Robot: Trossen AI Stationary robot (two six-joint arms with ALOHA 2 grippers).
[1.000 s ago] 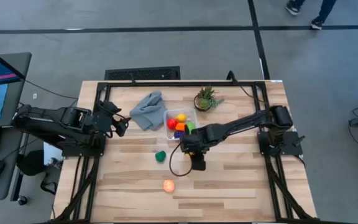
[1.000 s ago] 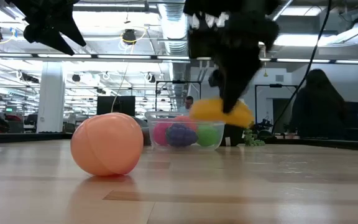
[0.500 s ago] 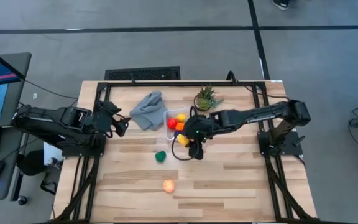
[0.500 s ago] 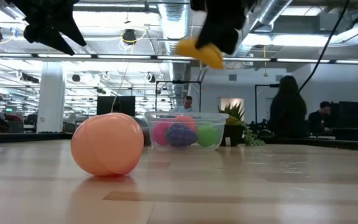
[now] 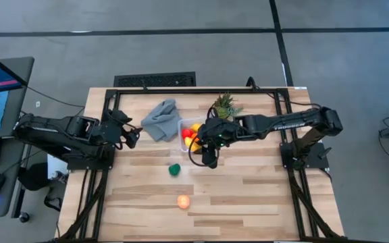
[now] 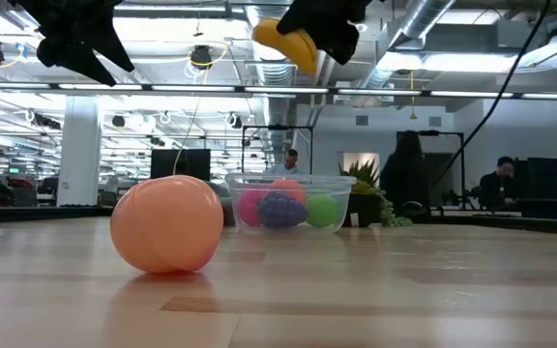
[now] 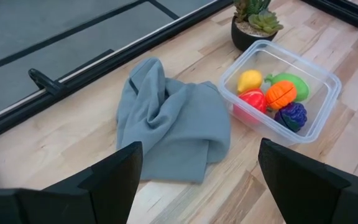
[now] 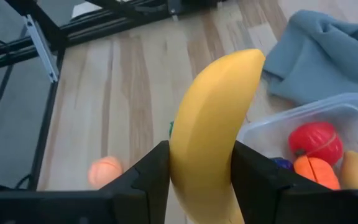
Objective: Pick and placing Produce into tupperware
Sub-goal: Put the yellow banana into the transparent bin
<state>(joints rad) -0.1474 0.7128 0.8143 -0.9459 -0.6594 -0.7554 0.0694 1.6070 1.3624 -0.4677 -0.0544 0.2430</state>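
My right gripper is shut on a yellow banana and hangs high over the table at the near side of the clear tupperware. The tupperware holds red, orange, yellow, green and purple produce. A peach fruit lies near the table's front edge, and a green piece lies between it and the tupperware. My left gripper waits open at the table's left side, above the wood, with nothing between its fingers. My right gripper pinches the banana's two sides between its two fingers, near one end of the fruit. The fingers slant down from the table's right side. The banana's free end sticks out past the fingertips. The banana is lifted clear, high above the table.
A crumpled grey cloth lies left of the tupperware, and a spiky potted plant stands behind it. Black frame rails run along the table's edges. The low view shows people in the room beyond the table.
My right gripper has risen with the banana, from just above the wood to high over it. It has gone toward the table's far edge, up to the tupperware. It has tipped from pointing steeply down to a shallower slant. The banana stays in the hold.
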